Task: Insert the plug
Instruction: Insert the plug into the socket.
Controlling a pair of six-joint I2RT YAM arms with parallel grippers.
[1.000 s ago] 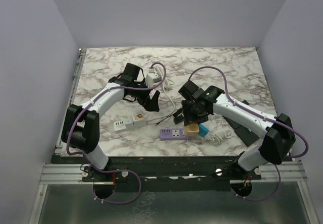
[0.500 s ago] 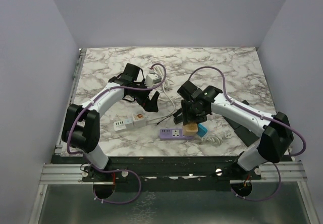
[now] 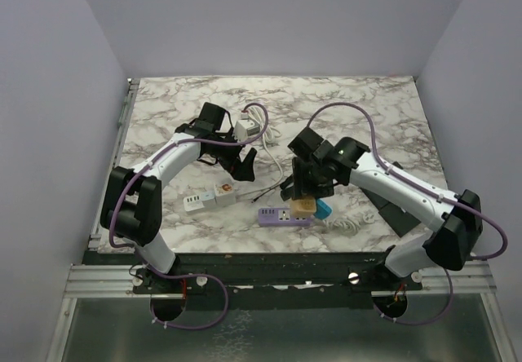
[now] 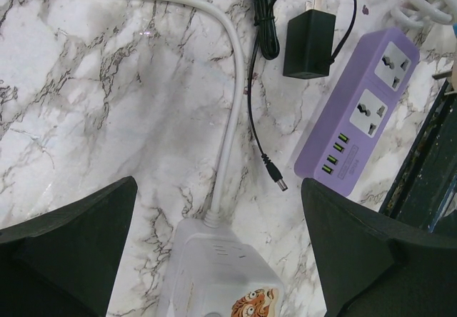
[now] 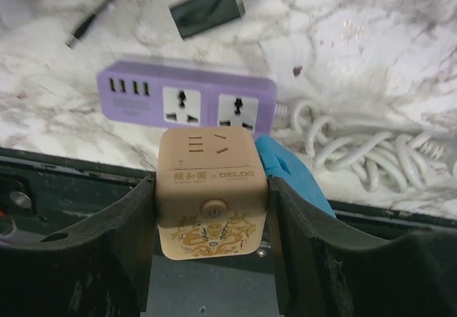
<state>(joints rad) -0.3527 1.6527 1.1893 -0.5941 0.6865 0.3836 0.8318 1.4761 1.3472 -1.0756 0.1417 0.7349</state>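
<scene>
My right gripper (image 5: 211,213) is shut on a tan cube plug (image 5: 211,188) with a gold dragon print, held by its two sides. A blue part (image 5: 285,170) shows just behind the cube. The cube hangs over the right end of the purple power strip (image 5: 150,96), whose two sockets face up. From above, the cube (image 3: 303,206) sits at the right end of the purple strip (image 3: 281,216). My left gripper (image 4: 218,210) is open above a white power strip (image 4: 214,274) with a tiger sticker.
A black adapter (image 4: 309,35) with a thin black cord and a barrel jack (image 4: 275,174) lies between the two strips. A coiled white cable (image 5: 364,146) lies to the right of the purple strip. A white charger (image 3: 247,124) sits further back. The dark table frame (image 5: 64,181) runs along the table's near edge.
My right gripper has shifted slightly left with the tan cube, closer over the purple strip's right end. The left arm has not moved.
</scene>
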